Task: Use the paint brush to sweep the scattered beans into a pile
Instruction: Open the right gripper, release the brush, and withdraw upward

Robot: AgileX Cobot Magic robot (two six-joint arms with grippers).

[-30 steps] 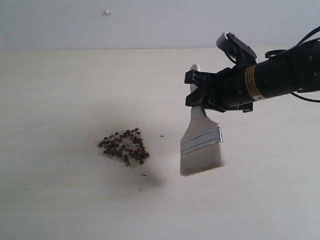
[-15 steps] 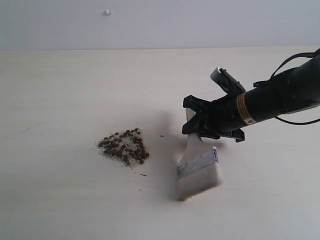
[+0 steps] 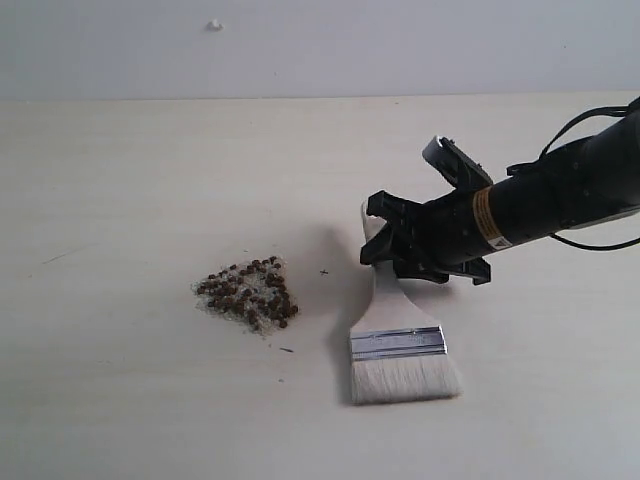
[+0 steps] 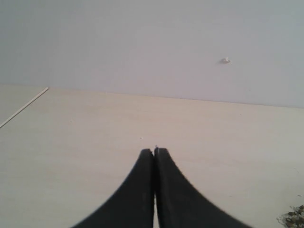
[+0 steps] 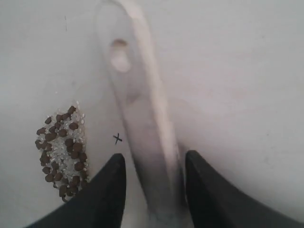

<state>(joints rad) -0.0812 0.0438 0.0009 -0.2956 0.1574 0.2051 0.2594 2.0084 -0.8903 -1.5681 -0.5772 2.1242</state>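
The beans sit gathered in a pile of reddish-brown beans mixed with white grains, left of centre on the pale table. The paint brush lies flat on the table to the pile's right, with its bristles toward the front edge. My right gripper is low over the handle's end, open, with a finger on each side and gaps between them and the wood. The right wrist view shows the handle between the spread jaws of the right gripper, with the pile beside it. The left gripper is shut and empty.
A small black cross mark lies between pile and brush. A dark speck is just in front of the pile. A grey wall with a white speck bounds the table's back edge.
The brush went from held tilted, bristles down, to lying flat on the table. My right gripper came down with it and its jaws opened off the handle.
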